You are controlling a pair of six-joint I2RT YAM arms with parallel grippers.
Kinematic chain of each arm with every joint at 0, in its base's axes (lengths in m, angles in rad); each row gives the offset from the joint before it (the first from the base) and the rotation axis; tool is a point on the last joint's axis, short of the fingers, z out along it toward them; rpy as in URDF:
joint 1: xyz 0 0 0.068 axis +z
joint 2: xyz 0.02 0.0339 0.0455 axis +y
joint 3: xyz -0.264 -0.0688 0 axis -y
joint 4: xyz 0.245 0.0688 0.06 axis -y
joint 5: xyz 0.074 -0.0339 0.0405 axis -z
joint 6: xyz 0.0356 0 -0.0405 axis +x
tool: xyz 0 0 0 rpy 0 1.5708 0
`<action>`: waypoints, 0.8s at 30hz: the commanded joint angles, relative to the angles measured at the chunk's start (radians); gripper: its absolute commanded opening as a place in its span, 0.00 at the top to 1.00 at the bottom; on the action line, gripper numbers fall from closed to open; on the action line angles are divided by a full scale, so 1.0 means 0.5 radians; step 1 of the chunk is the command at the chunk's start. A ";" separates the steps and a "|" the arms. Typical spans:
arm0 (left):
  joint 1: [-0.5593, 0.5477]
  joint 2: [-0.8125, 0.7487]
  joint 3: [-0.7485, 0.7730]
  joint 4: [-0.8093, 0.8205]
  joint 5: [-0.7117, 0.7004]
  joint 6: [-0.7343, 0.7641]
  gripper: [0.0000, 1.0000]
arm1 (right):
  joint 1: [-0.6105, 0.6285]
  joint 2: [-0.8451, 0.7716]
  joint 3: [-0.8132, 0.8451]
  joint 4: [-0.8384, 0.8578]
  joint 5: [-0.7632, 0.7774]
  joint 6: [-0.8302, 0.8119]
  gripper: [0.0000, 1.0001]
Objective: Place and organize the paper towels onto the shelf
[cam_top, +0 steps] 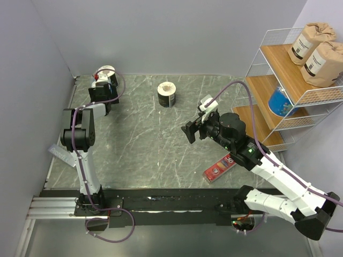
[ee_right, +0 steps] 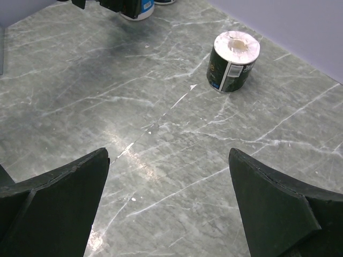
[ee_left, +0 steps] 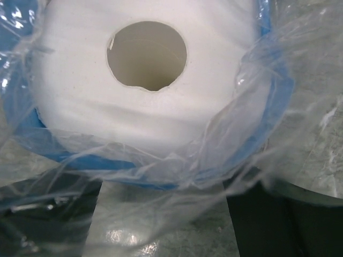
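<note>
A blue-wrapped paper towel roll (ee_left: 144, 101) in loose clear plastic stands at the table's far left corner (cam_top: 105, 72). My left gripper (cam_top: 105, 83) is open right at it; its dark fingers (ee_left: 252, 214) sit wide apart just short of the roll, with plastic draped over them. A black roll with a white top (cam_top: 167, 94) stands upright at the back middle and shows in the right wrist view (ee_right: 233, 63). My right gripper (cam_top: 192, 131) is open and empty over mid table. The shelf (cam_top: 268, 53) holds two brown paper bags (cam_top: 316, 51) on top and a blue roll (cam_top: 280, 100) in the middle tier.
A flat red box (cam_top: 220, 167) lies on the table under my right arm, near the shelf's lowest tier. A grey flat card (cam_top: 60, 154) lies at the table's left edge. Grey walls close off the left and back sides.
</note>
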State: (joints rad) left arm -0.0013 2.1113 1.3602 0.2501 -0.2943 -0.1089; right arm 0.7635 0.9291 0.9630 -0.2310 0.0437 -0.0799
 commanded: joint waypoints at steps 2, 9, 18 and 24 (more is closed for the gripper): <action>0.000 -0.053 0.047 0.043 0.018 0.006 0.15 | 0.010 -0.042 0.025 0.097 0.032 -0.018 0.00; 0.000 -0.179 -0.109 0.028 0.110 -0.113 0.35 | 0.013 -0.103 0.007 0.100 0.032 -0.009 0.00; -0.013 -0.415 -0.302 -0.015 0.073 -0.251 0.43 | 0.013 -0.177 -0.024 0.082 0.020 0.000 0.00; -0.068 -0.660 -0.548 -0.015 0.018 -0.383 0.41 | 0.010 -0.229 -0.039 0.094 -0.001 0.013 0.00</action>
State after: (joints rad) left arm -0.0093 1.8843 1.1374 0.2333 -0.2607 -0.2310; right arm 0.7635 0.8505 0.9531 -0.2287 0.0437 -0.0792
